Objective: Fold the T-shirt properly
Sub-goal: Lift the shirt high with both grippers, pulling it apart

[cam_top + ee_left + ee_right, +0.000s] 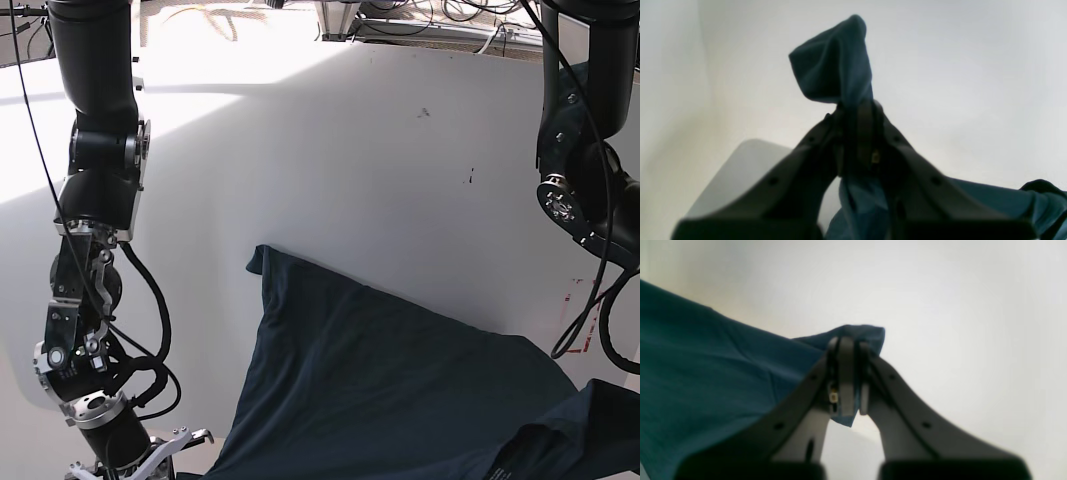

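**Layout: shirt across table's near half**

T-shirt (pixel 400 380) lies on the table (pixel 330 140), spread from mid-table toward the near edge and near-right corner. 1 sleeve tip points toward the table's far-left. Right arm (pixel 90 250) stands over the left edge, left arm (pixel 585 170) over the right edge, shirt between the 2.

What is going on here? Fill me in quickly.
A two-armed robot is partway through folding a dark navy T-shirt on a white table. The left pincer is shut on a bunched bit of the cloth, and the right pincer is shut on an edge of it, with fabric stretching away from that grip. In the base view much of the shirt lies spread and wrinkled on the table, not yet folded neatly. Which parts of the shirt are gripped cannot be told.
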Action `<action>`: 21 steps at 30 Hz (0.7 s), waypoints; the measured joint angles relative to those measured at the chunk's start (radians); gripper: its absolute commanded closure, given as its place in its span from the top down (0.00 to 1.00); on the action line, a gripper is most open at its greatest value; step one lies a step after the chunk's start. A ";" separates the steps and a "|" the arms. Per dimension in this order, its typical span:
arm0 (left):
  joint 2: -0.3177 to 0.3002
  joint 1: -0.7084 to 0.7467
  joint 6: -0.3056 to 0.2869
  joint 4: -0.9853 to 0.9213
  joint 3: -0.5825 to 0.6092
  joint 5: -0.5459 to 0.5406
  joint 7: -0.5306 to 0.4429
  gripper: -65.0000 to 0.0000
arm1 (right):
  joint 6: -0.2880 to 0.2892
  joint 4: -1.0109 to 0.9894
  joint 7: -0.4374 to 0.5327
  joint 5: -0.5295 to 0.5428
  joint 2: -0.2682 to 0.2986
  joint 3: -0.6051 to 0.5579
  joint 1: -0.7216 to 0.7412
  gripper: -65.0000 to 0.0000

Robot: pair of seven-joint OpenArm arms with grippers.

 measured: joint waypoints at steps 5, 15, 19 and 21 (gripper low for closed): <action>-0.003 -0.096 0.023 -0.001 0.030 -0.004 -0.006 0.00 | 0.040 -0.090 0.006 -0.003 0.000 0.000 0.147 0.00; 0.000 -0.276 0.024 -0.012 0.134 0.037 0.000 0.00 | 0.077 -0.259 0.008 -0.003 0.037 -0.002 0.378 0.00; 0.000 -0.341 0.023 -0.071 0.150 0.030 -0.010 0.00 | 0.072 -0.286 0.008 -0.008 0.044 -0.002 0.435 0.00; -0.001 -0.360 0.023 -0.098 0.149 0.031 -0.014 0.00 | 0.071 -0.287 0.009 -0.008 0.044 -0.002 0.452 0.00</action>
